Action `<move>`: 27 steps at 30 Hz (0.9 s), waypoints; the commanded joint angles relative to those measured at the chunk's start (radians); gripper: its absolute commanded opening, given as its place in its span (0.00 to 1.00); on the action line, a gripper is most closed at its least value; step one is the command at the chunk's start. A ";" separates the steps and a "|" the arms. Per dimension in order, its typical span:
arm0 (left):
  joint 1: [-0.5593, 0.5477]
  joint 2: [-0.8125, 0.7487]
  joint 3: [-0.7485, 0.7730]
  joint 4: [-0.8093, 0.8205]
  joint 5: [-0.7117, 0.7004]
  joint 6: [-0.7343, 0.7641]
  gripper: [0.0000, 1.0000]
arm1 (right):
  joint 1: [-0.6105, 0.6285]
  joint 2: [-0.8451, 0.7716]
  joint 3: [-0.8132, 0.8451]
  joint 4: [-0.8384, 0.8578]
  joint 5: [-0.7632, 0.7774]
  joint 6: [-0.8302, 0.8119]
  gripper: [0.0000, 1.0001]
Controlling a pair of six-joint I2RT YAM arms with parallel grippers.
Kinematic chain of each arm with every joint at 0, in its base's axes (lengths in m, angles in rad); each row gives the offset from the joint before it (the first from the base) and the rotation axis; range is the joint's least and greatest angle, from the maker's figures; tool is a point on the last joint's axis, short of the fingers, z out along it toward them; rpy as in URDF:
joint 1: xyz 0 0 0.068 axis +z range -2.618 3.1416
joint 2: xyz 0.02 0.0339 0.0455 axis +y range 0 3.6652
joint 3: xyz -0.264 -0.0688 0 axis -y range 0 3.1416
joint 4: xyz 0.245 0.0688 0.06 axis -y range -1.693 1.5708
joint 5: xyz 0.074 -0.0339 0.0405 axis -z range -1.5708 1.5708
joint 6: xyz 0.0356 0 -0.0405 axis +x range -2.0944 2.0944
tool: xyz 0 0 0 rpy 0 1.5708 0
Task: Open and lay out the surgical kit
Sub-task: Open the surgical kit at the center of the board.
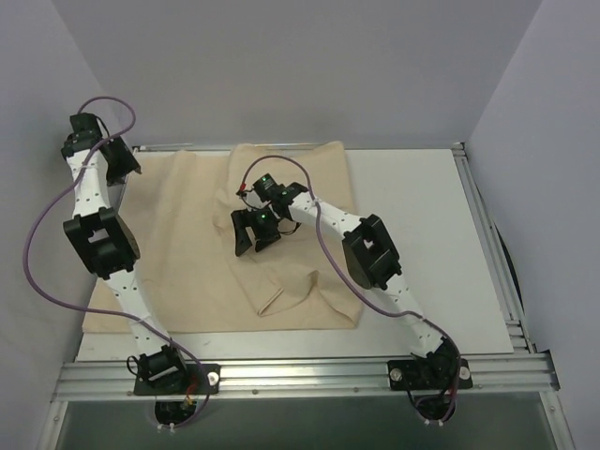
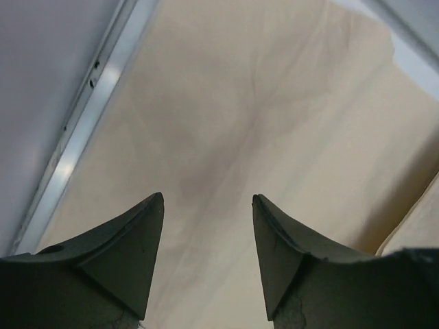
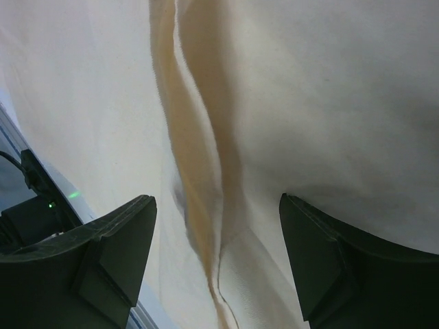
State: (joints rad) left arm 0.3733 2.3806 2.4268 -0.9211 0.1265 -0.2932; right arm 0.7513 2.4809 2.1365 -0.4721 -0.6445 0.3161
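The beige cloth wrap [image 1: 187,244] lies partly unfolded, one flap spread flat to the left and a folded bundle [image 1: 300,187] in the middle. My left gripper [image 1: 120,159] is open and empty above the flap's far left part [image 2: 274,123], not touching it; its jaws [image 2: 208,199] stand apart. My right gripper [image 1: 255,234] is open and empty over the bundle's left side. In the right wrist view its jaws [image 3: 218,202] straddle a raised fold edge [image 3: 199,171] of the cloth [image 3: 329,103]. The clear tray and the metal instruments are hidden.
The white table top [image 1: 422,234] shows bare to the right of the cloth. A metal rail [image 2: 75,144] runs along the table's left edge, close to my left gripper. Another rail [image 1: 309,375] runs along the front. Grey walls enclose the back and sides.
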 commanded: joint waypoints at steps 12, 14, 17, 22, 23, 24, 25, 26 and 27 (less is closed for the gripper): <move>-0.157 -0.386 -0.419 0.079 -0.056 -0.049 0.65 | 0.045 -0.028 0.031 -0.036 0.114 0.017 0.20; -0.177 -0.402 -0.443 0.074 -0.030 -0.070 0.64 | 0.011 -0.034 0.026 -0.039 0.112 0.034 0.00; -0.220 -0.464 -0.543 0.099 -0.027 -0.092 0.63 | -0.026 -0.084 0.043 -0.080 0.181 0.034 0.00; -0.266 -0.564 -0.701 0.102 -0.008 -0.081 0.62 | -0.119 -0.267 -0.035 -0.129 0.328 0.043 0.00; -0.281 -0.577 -0.725 0.113 -0.007 -0.081 0.62 | -0.141 -0.304 -0.079 -0.143 0.357 0.043 0.00; -0.287 -0.604 -0.753 0.119 -0.004 -0.081 0.62 | -0.183 -0.374 -0.101 -0.160 0.415 0.043 0.00; -0.293 -0.615 -0.802 0.125 -0.001 -0.083 0.62 | -0.210 -0.405 -0.121 -0.204 0.449 0.041 0.00; -0.306 -0.621 -0.822 0.131 0.004 -0.089 0.62 | -0.236 -0.443 -0.177 -0.224 0.486 0.043 0.00; -0.309 -0.630 -0.842 0.136 0.013 -0.092 0.61 | -0.265 -0.518 -0.212 -0.236 0.526 0.044 0.00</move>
State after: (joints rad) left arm 0.0719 1.8355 1.6238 -0.8387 0.1135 -0.3649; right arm 0.5697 2.1765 1.9873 -0.5835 -0.3046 0.3515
